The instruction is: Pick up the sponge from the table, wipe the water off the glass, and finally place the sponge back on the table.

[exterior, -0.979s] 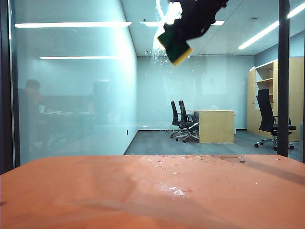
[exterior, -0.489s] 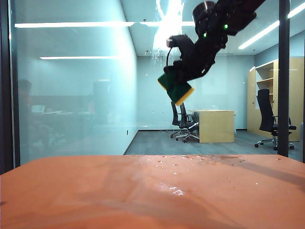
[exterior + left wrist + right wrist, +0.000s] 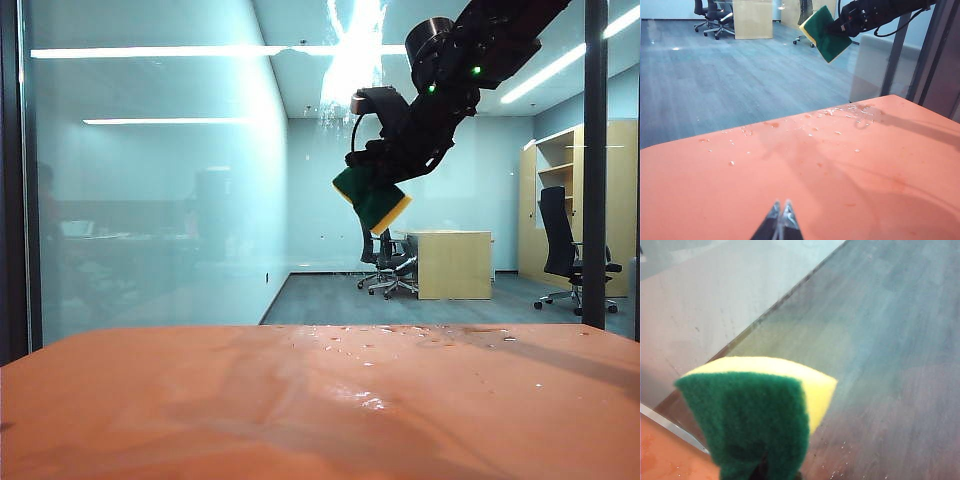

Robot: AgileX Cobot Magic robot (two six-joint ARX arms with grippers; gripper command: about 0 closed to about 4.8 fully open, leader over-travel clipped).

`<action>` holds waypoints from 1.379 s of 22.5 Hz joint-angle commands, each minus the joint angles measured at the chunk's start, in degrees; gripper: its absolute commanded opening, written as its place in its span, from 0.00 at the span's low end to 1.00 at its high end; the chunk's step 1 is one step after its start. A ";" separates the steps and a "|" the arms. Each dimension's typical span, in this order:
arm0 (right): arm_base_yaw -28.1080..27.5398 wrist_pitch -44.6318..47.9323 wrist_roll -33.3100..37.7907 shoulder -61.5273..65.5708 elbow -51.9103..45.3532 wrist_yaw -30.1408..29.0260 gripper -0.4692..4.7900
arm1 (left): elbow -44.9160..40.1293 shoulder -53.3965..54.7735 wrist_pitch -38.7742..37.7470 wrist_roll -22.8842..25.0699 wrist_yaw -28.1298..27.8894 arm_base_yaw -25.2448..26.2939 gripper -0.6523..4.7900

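The yellow and dark green sponge (image 3: 371,199) hangs high in front of the glass (image 3: 180,200), pinched in my right gripper (image 3: 383,172), which is shut on it. In the right wrist view the sponge (image 3: 755,410) fills the foreground and hides the fingers; its green face is towards the camera. Water (image 3: 352,60) streaks the pane above the sponge, and fine droplets (image 3: 840,471) dot the glass beside it. My left gripper (image 3: 781,210) hovers low over the orange table (image 3: 715,190), shut and empty. From there the sponge (image 3: 827,34) shows far off, up against the pane.
Drops and a small puddle (image 3: 372,402) lie on the table (image 3: 200,410) near the pane. A dark frame bar (image 3: 596,160) stands at the right. Behind the glass is an office with a wooden desk (image 3: 455,262) and chairs.
My right arm has come down along the glass with the sponge, from the top edge of the exterior view to well below the streaks. The left gripper has stayed put.
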 commanded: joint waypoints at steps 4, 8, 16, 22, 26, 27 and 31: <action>0.07 0.77 0.26 -3.93 0.22 0.31 0.07 | 0.17 0.07 0.92 0.48 -0.13 0.02 0.11; 0.07 -1.09 0.22 -6.27 0.17 0.28 0.07 | 0.17 0.07 0.94 0.50 -0.15 0.02 0.11; -1.84 -2.56 -0.15 -12.76 0.09 0.55 0.07 | 0.17 0.07 0.96 0.50 -0.76 0.02 0.11; -6.14 2.93 1.62 -25.29 -13.62 1.40 0.07 | 0.17 0.07 1.18 0.48 -0.76 0.02 0.11; -8.76 8.00 5.09 -34.67 -27.30 1.38 0.07 | 0.17 0.07 1.16 0.48 -0.79 0.02 0.11; -9.49 9.75 6.58 -37.70 -31.87 1.40 0.07 | 0.17 0.07 1.18 0.48 -0.85 0.02 0.11; -10.64 22.99 14.69 -48.33 -50.86 1.38 0.07 | 0.17 0.07 1.14 0.44 -0.96 0.00 0.11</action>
